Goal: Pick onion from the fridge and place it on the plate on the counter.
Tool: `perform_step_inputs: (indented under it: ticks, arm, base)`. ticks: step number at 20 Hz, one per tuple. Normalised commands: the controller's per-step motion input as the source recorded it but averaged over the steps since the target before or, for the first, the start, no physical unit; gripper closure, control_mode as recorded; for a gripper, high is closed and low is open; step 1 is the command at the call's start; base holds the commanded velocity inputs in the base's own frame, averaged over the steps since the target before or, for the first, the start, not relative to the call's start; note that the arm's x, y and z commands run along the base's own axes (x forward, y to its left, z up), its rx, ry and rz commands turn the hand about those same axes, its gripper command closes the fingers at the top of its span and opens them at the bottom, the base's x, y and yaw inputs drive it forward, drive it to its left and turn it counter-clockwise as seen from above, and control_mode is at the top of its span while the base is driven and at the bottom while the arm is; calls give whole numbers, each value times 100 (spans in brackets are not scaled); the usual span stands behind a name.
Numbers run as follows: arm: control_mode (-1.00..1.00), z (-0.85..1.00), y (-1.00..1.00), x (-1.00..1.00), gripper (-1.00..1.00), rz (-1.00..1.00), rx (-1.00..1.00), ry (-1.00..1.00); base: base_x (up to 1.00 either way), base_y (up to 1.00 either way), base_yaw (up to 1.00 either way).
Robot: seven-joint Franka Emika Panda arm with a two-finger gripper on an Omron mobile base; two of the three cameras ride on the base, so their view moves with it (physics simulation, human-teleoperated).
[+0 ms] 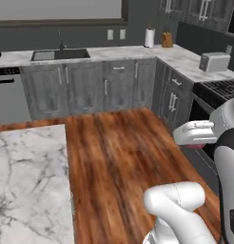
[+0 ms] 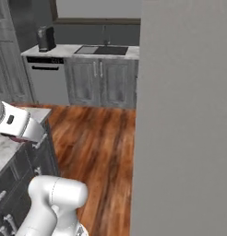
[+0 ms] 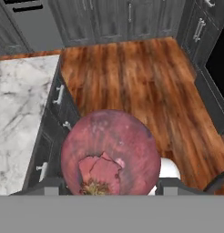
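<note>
**Onion Held in Gripper Above Kitchen Floor**

The gripper point(image 3: 109, 184) was found clamped on the onion point(image 3: 110, 152), one dark finger tip point(image 3: 50, 184) pressed against its left flank and the other against its right, so the fingers stood apart by the onion's full width. The onion sat between them close to the hand camera, a round reddish-purple ball with a mottled pink sheen; a ragged flap of paler skin and a tuft of dry, yellowish root fibres showed on its near face.

Beyond the onion, in the hand view, lay the wood floor point(image 3: 132, 77), with the onion suspended above it. To the left of that view was the counter point(image 3: 18, 113), a white marble slab with grey veins over grey cabinets with silver handles. In the left base view the same slab point(image 1: 28, 186) occupied the lower left, and a sink point(image 1: 59, 54) and toaster point(image 1: 214, 62) stood on the far counters. A large grey panel point(image 2: 184, 120) occupied the right side of the right base view.
</note>
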Motion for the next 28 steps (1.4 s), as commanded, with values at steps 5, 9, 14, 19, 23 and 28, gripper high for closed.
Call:
perform_step_inputs:
  ticks: [5,9,14,19,23,28]
  arm:
    - [100,0,0,0,100,0,0,0]
    - [100,0,0,0,100,0,0,0]
    - [100,0,0,0,100,0,0,0]
    - [100,0,0,0,100,0,0,0]
    - [100,0,0,0,100,0,0,0]
    - [100,0,0,0,100,0,0,0]
  base:
    - [100,0,-2]
    - [100,6,-6]
    - [95,0,-36]
    - [33,-2,-75]
    - [1,-4,-88]
    - [0,-17,-86]
